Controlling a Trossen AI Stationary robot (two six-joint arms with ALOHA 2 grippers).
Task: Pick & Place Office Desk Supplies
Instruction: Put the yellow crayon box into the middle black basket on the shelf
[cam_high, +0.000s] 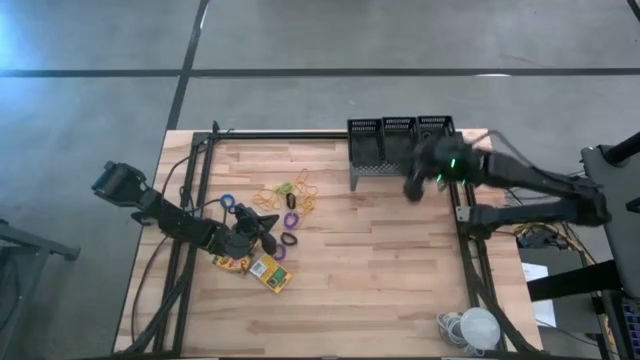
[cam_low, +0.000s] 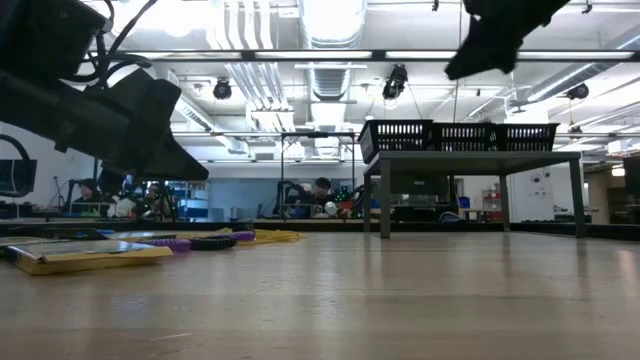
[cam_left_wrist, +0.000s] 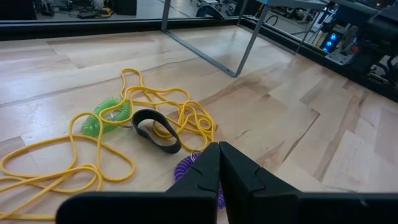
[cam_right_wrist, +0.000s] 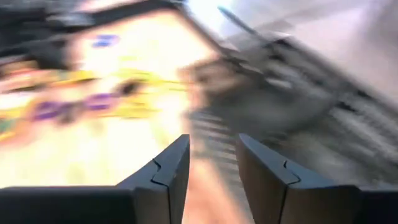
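Observation:
Yellow rubber bands lie tangled at the table's middle left, with green, black, purple and blue rings among and around them. Two crayon boxes lie flat nearer the front edge. Three black mesh bins stand on a grey stand at the far edge. My left gripper is shut, hanging just above a purple ring. My right gripper is open and high in the air beside the stand, with nothing between its fingers.
Black frame rails run along the table's left and right sides. A white object with a coiled cable sits at the near right corner. Bare wood stretches across the middle and the near part of the table.

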